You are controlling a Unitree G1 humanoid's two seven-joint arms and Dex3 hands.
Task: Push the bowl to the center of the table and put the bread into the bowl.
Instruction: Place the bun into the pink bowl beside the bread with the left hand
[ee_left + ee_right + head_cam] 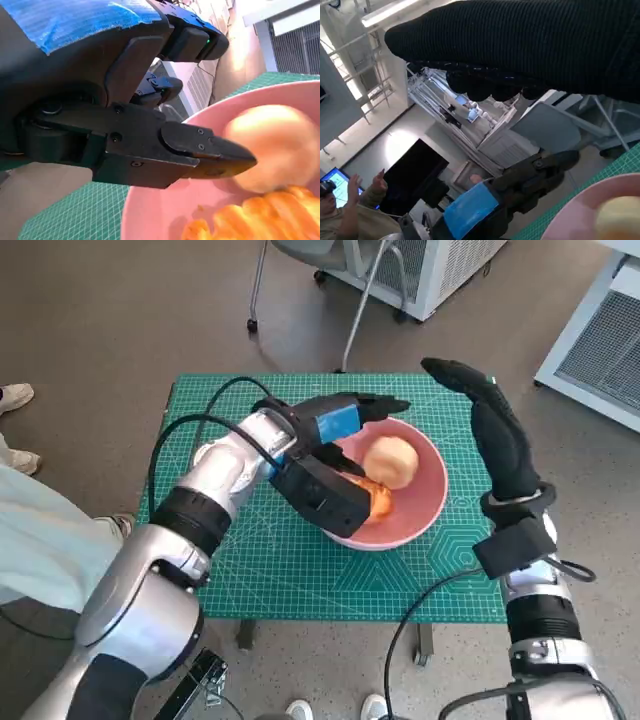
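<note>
We see the pink bowl [415,502] near the middle of the counter [200,410], with the bread [390,461] already inside it. Our left robot hand [330,455] hangs open over the bowl's near-left rim, holding nothing, the bread just beyond its fingers. Our right robot hand [495,430] stands open beside the bowl, farther from the bread.

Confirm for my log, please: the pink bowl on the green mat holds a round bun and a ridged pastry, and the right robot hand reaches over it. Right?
Not quite: the left robot hand reaches over the pink bowl, as the head view shows. The right robot hand stands beside it. The round bun and ridged pastry are inside.
</note>
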